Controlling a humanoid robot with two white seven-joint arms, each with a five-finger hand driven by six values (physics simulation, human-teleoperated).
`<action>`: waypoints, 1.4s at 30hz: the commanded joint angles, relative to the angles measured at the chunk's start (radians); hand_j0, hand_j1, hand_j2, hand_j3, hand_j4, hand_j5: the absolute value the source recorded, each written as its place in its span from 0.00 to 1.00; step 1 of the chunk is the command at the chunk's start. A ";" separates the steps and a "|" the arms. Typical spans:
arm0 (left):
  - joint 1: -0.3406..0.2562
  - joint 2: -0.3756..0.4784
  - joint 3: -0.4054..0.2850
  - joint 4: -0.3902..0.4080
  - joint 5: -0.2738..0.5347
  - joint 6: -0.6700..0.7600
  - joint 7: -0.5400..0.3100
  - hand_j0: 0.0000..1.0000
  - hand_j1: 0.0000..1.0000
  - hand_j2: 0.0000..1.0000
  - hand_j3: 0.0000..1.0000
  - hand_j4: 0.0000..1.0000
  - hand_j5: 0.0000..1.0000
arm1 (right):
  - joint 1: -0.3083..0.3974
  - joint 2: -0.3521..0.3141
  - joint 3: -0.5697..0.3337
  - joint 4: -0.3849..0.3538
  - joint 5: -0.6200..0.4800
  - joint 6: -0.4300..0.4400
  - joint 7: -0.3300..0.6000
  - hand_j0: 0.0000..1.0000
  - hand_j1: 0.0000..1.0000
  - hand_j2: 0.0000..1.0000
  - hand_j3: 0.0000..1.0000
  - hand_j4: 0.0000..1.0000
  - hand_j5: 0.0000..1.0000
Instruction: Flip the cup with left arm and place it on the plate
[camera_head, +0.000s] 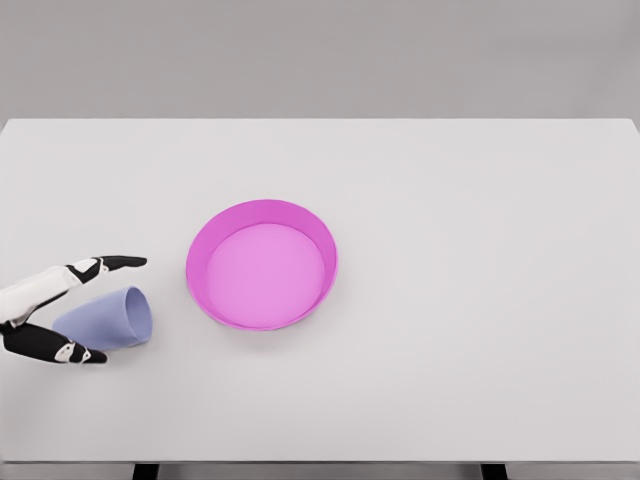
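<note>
A pale blue cup (108, 318) lies on its side at the left of the white table, its open mouth turned right toward the plate. My left hand (100, 305) reaches in from the left edge and straddles it, one black-tipped finger (118, 263) above the cup and another (80, 353) below. The fingers are spread around the cup and I cannot tell whether they touch it. A magenta plate (322, 250) with a raised rim sits near the table's middle, to the right of the cup, with nothing in it. The right arm is out of view.
The white table (480, 300) spans the whole view, with its front edge near the bottom of the picture. A grey wall stands behind it.
</note>
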 joint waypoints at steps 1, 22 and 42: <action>0.000 -0.011 0.002 0.000 0.008 0.047 0.001 1.00 1.00 1.00 1.00 1.00 1.00 | 0.000 0.000 0.000 0.001 0.000 0.000 0.000 1.00 1.00 1.00 1.00 1.00 1.00; 0.006 -0.017 0.002 0.000 -0.009 0.063 -0.001 1.00 1.00 1.00 1.00 1.00 1.00 | 0.000 0.000 0.000 0.001 0.000 0.000 0.000 1.00 1.00 1.00 1.00 1.00 1.00; 0.008 -0.042 -0.003 0.000 -0.037 0.181 -0.001 1.00 1.00 1.00 1.00 1.00 1.00 | 0.000 0.000 0.000 -0.001 0.000 0.000 0.000 1.00 1.00 1.00 1.00 1.00 1.00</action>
